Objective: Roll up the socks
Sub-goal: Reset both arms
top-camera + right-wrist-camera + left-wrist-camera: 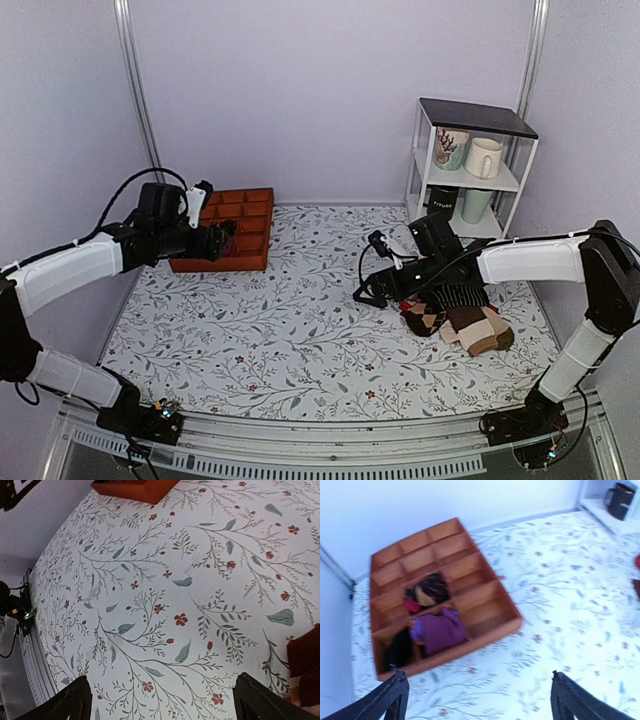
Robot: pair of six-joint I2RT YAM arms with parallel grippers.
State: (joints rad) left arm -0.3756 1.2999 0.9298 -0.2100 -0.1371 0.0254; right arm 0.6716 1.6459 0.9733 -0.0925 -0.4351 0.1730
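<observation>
In the top view, nearest are the two arm bases bolted at the tabletop's near edge. The left gripper (222, 238) hangs over the left part of the orange tray (240, 262), which stands at the far left corner of the tabletop. The right gripper (367, 293) hovers low over the right half. Just beside it, toward the right edge, lies a sock pile (462, 318) of brown and tan argyle pieces with a dark, thinly striped one on top. A white shelf (470, 185) with mugs stands at the far right corner.

In the left wrist view, the left gripper (477, 675) has its black fingers spread wide, with nothing between them. Beyond them sits the tray (490, 632). Its near-left corner compartment holds the black socks (400, 650), a compact dark bundle. The picture is too blurred to show any stripes. A purple bundle (440, 630) fills the next compartment to the right, and a dark striped bundle (427, 592) sits in the row behind.

In the right wrist view, the right gripper (162, 679) is likewise wide open and empty above bare floral cloth. A dark red edge of the sock pile (306, 662) shows at the right.
</observation>
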